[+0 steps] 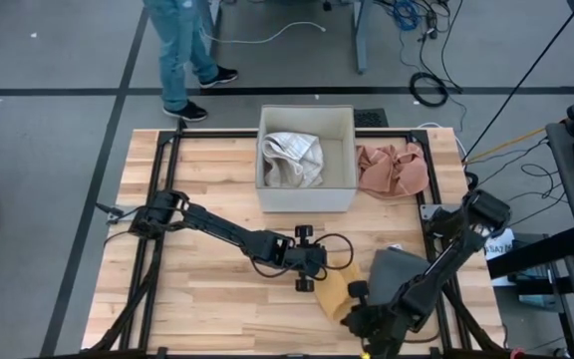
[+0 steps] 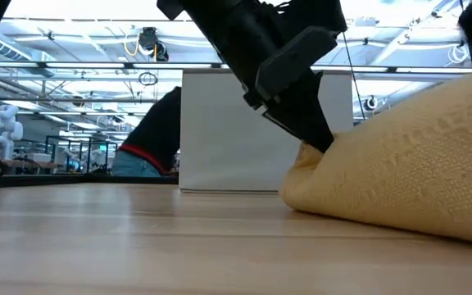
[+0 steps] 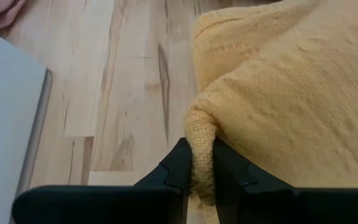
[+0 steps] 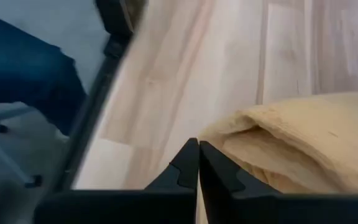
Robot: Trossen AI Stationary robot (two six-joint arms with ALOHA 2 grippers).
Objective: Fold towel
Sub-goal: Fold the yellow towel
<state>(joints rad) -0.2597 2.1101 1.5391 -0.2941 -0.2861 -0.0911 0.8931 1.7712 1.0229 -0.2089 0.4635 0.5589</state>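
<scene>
Yellow towel (bunched) — end effector pinching

The left arm stretches from the frame's left toward lower centre, its end effector pinching a fold between nearly closed fingers. The right arm angles down to the lower right, its end effector shut.

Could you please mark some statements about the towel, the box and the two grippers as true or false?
1. The left gripper pinches a fold of the yellow towel. True.
2. The right gripper is wide open. False: its fingers are shut together.
3. The white box holds a pale cloth. True.
4. The pink cloth lies inside the box. False: it lies on the table beside it.
</scene>
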